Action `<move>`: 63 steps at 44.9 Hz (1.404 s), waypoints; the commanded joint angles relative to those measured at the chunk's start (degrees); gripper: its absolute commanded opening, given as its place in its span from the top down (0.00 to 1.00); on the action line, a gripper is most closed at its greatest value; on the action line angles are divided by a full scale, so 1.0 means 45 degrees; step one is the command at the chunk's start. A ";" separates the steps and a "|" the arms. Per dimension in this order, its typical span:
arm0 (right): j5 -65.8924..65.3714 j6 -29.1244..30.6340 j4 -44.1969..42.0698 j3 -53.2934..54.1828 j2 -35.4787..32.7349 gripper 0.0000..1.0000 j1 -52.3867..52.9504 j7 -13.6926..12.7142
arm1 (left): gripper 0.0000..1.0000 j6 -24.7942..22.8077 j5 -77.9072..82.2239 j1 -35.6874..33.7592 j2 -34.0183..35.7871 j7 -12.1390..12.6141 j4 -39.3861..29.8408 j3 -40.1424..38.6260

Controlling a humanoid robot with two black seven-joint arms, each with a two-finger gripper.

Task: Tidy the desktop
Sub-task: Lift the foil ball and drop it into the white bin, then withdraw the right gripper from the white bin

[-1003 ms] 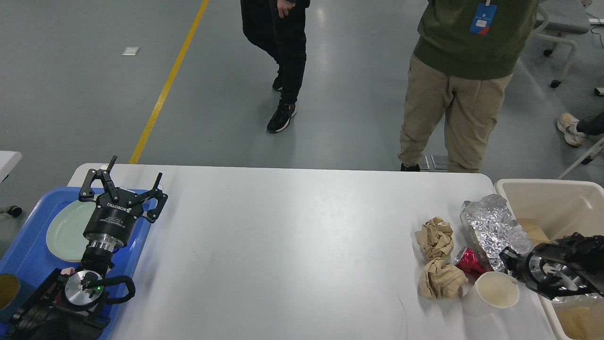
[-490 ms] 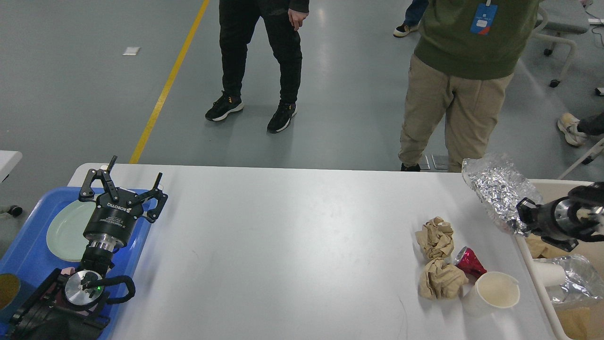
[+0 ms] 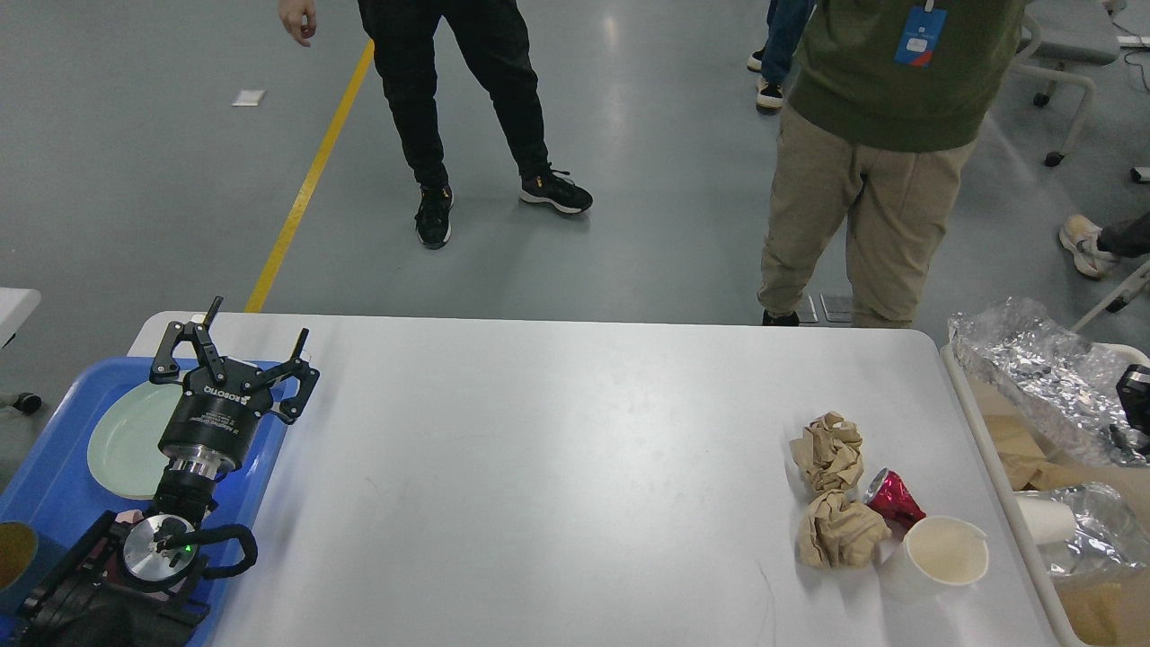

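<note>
Table (image 3: 557, 467): the white, smooth, round-cornered rectangle I work over, lying flat and spanning most of my view.

Cut off by the right edge: right gripper (image 3: 1134, 409), fingers unseen, and beige bin (image 3: 997, 467); at lower left, blue tray (image 3: 54, 485) partly under the left arm.

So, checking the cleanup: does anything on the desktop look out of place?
Yes. Litter sits on the desktop near its right edge: two crumpled paper balls, a crushed red can and a paper cup. The foil bag is over the bin.
</note>
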 commanded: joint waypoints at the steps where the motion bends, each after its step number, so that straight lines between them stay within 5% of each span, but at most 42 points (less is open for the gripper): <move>1: -0.0443 -0.0135 0.0175 -0.0072 -0.0770 1.00 0.0190 -0.0038 | 0.04 -0.0002 0.0000 0.0017 0.0000 0.0000 0.0000 0.0008; 11: -0.1284 -0.0798 -0.1249 0.0454 -0.2489 1.00 -0.0920 -0.0077 | 0.04 -0.0002 0.0000 0.0017 0.0000 0.0000 0.0000 0.0008; 22: -0.1245 -0.2302 -0.3787 0.4631 -0.2648 1.00 -0.6444 -0.0136 | 0.04 -0.0002 0.0000 0.0017 0.0000 0.0000 0.0000 0.0008; 35: -0.1108 -0.3630 -0.9040 0.9964 0.0319 1.00 -1.3731 -0.0136 | 0.04 -0.0002 0.0000 0.0017 0.0000 0.0000 0.0000 0.0008; 47: -0.0660 -0.5172 -1.4431 1.0573 0.4186 1.00 -1.7210 -0.0116 | 0.04 -0.0002 0.0000 0.0017 0.0000 0.0000 0.0000 0.0008; 63: -0.0424 -0.5838 -1.4923 1.0436 0.5244 1.00 -1.7876 -0.0155 | 0.04 -0.0002 0.0000 0.0017 0.0000 0.0000 0.0000 0.0008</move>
